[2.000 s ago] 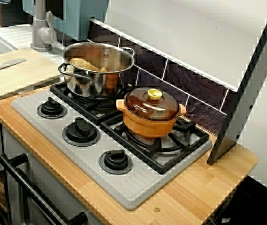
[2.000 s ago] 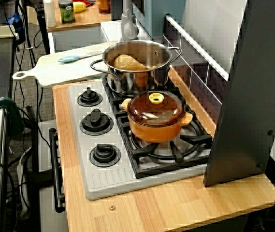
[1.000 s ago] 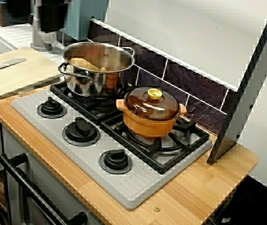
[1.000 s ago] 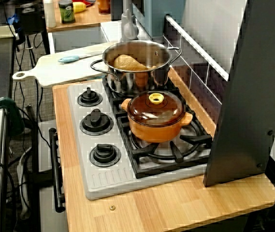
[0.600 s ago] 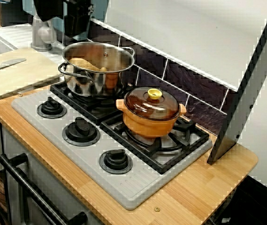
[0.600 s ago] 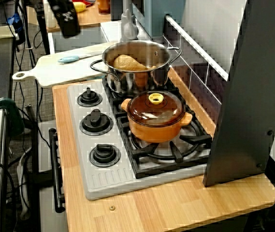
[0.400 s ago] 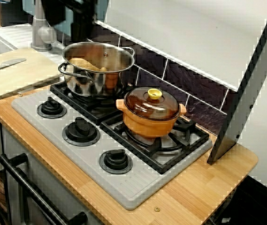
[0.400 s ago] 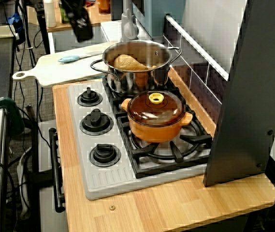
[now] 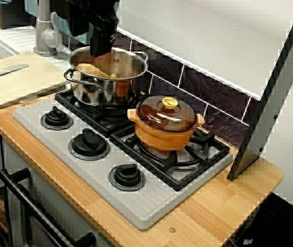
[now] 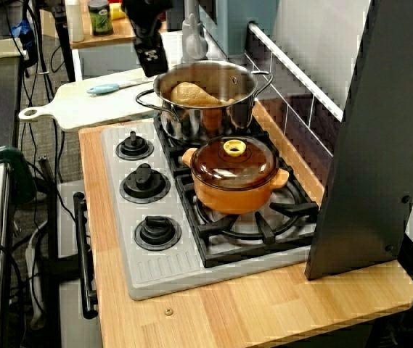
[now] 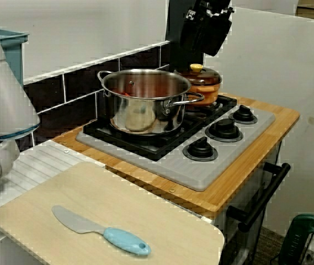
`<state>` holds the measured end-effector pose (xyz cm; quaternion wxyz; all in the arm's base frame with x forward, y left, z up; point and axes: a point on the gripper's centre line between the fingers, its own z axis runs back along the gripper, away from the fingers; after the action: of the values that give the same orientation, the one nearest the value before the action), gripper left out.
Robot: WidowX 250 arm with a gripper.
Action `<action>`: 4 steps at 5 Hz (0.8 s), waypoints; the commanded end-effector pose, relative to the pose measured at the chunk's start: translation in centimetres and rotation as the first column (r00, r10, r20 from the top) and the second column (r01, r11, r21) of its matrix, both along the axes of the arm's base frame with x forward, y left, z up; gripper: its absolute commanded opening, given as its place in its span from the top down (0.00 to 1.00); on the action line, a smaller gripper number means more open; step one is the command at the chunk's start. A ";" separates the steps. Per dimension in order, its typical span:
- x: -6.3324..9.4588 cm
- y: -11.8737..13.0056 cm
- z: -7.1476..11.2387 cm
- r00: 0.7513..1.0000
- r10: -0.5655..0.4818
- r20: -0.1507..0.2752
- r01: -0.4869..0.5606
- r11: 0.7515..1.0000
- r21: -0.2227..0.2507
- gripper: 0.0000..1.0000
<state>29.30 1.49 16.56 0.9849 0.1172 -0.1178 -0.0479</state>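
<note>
gripper (image 9: 101,50) is hovering above hob knobs in front of pot (image 9: 107,77), touching nothing | jaws: too dark to tell how they stand | pot is sitting on grate, likely for steadiness, food (image 9: 88,69) lying inside | lidded casserole (image 9: 167,126) is standing just beside pot

View from the front of the hob. Black jaws hang above the knobs in front of a shiny steel stockpot (image 9: 107,77) holding pale food (image 9: 90,69); their spread cannot be made out. Beside the stockpot, an orange casserole with a brown glass lid (image 9: 167,123) sits on the grey hob (image 9: 141,206), which lies on the wooden worktop (image 9: 223,203).
</note>
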 end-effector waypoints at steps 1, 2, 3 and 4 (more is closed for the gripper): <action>2.6 0.5 1.5 0.999 -0.035 -0.011 0.035 0.999 -0.025 0.00; 3.5 0.4 1.0 0.996 -0.080 -0.032 0.080 0.996 -0.029 0.00; 4.6 0.5 -0.3 0.993 -0.110 -0.046 0.109 0.994 -0.012 0.00; 5.5 1.1 -0.8 0.994 -0.096 -0.055 0.094 0.995 -0.036 0.00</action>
<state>34.21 2.33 14.15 0.9879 0.0884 -0.0733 -0.1040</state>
